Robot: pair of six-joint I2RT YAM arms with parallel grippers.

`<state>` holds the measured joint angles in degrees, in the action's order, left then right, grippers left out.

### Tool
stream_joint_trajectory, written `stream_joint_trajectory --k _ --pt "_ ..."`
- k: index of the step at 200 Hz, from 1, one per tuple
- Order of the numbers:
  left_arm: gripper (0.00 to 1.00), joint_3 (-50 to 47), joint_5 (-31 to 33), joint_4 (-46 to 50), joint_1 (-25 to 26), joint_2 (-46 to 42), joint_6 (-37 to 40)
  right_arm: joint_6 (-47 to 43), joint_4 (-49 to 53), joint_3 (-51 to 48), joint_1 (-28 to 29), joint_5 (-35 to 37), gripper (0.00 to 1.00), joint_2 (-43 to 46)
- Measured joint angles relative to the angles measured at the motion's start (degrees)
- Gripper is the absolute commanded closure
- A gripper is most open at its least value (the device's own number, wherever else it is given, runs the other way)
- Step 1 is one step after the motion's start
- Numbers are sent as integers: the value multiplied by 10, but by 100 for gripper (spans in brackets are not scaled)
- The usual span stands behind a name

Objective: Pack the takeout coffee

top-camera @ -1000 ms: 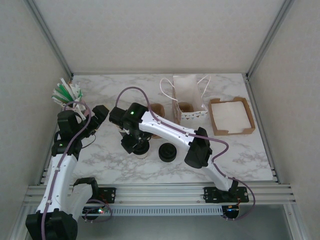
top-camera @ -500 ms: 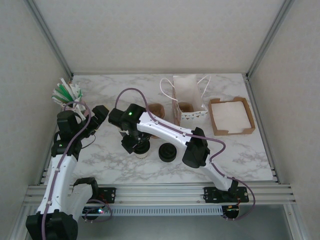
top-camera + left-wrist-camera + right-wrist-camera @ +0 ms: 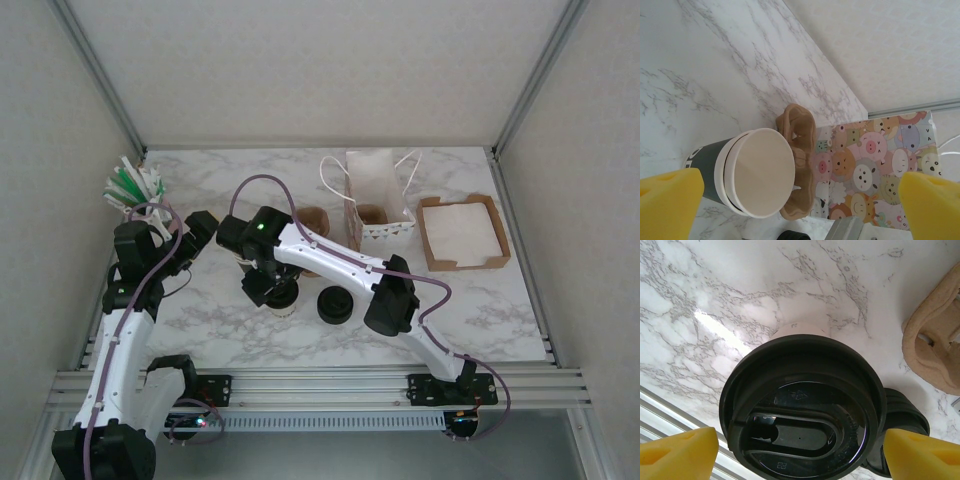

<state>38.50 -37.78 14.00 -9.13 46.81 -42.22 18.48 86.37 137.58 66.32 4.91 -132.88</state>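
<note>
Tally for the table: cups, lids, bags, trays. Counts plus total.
Cups: 3 (lidded cup, two nested lidless cups)
Lids: 2 (one on the lidded cup, loose lid)
Bag: 1
Tray: 1
Total: 7

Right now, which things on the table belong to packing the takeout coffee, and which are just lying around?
For the job: lidded coffee cup, cartoon paper bag, likely pulp cup carrier.
Lying about: lidless cups, spare black lid, napkin tray, straws.
</note>
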Motion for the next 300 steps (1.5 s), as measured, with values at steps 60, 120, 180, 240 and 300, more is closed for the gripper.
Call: stream_joint_trajectory --k 60,120,180,240,300 --pt "0 0 0 0 0 0 0 2 0 0 0 0 16 -3" --pt "0 0 0 0 -1 0 0 2 0 0 0 -2 20 -12" --pt "0 0 0 0 -2 0 2 2 0 0 0 -4 22 -12" --pt "0 0 -2 0 -2 0 2 2 0 0 0 -4 23 -12" --pt "0 0 -6 0 -5 0 4 2 0 0 0 -4 21 -14"
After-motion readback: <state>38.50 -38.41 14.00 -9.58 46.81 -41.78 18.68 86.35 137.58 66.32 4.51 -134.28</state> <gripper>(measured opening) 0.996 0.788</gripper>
